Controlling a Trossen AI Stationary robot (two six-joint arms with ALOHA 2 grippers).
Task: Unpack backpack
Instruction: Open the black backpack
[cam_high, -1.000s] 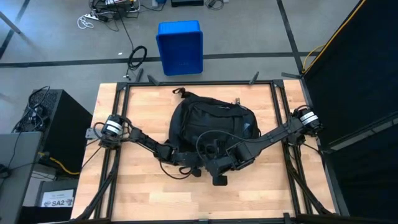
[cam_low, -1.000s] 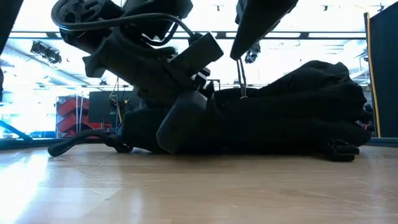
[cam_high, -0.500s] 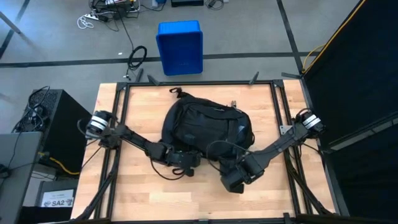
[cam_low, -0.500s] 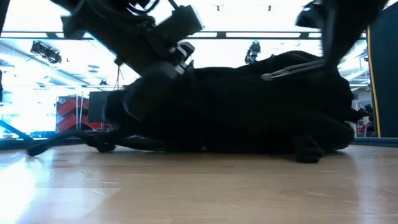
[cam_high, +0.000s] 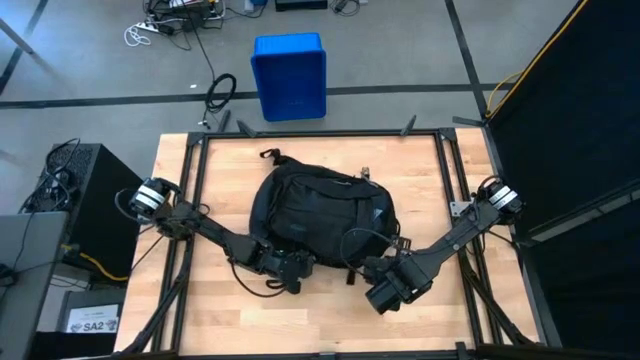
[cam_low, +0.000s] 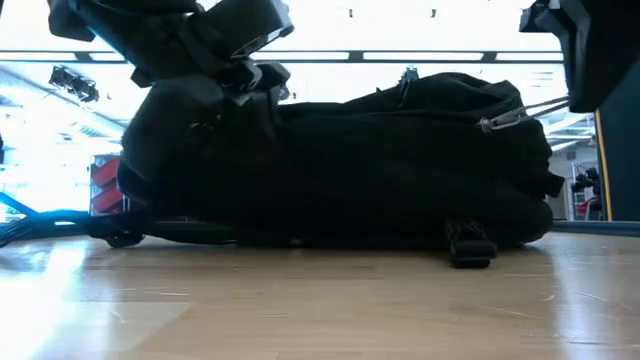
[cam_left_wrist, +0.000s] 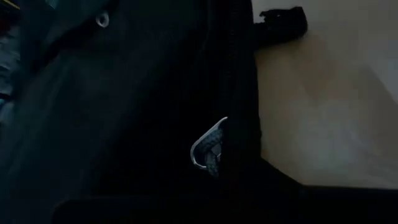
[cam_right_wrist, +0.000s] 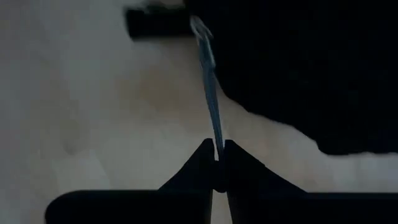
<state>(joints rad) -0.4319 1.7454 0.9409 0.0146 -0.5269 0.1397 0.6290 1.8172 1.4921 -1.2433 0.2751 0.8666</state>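
Observation:
The black backpack (cam_high: 322, 205) lies flat on the wooden table, its bottom face on the wood. My left gripper (cam_high: 296, 264) is shut at the pack's near left edge; in the low view it sits on the raised left end (cam_low: 232, 78). My right gripper (cam_high: 378, 280) stands off the pack's near right corner, shut on a thin grey zip pull (cam_right_wrist: 211, 93). In the left wrist view I see dark fabric, a zip line, a small grey loop (cam_left_wrist: 208, 148), a black strap buckle and bare wood. My left gripper meets the backpack's near left edge (cam_low: 200, 110), slanting down from the near left. The fabric there stands bunched up under it. The place of contact is lost in the dark, so I cannot tell which part it has. My right gripper pinches the zip pull's free end (cam_right_wrist: 217, 146) between its two fingertips, coming steeply from above. The pull runs straight and taut from the fingers to the slider (cam_low: 486, 124) on the pack's upper right side.
A strap buckle (cam_low: 470, 245) lies on the wood by the pack's near right corner. A blue bin (cam_high: 290, 75) stands on the floor beyond the far edge. Black rails (cam_high: 190, 200) frame the table. Bare wood (cam_high: 320, 325) runs along the near edge.
My right gripper has swung toward the table's near right and tipped steeply down, drawing the zip pull out taut. My left gripper has drawn back toward the near left and risen a little. The backpack has slid toward the table's left and turned slightly.

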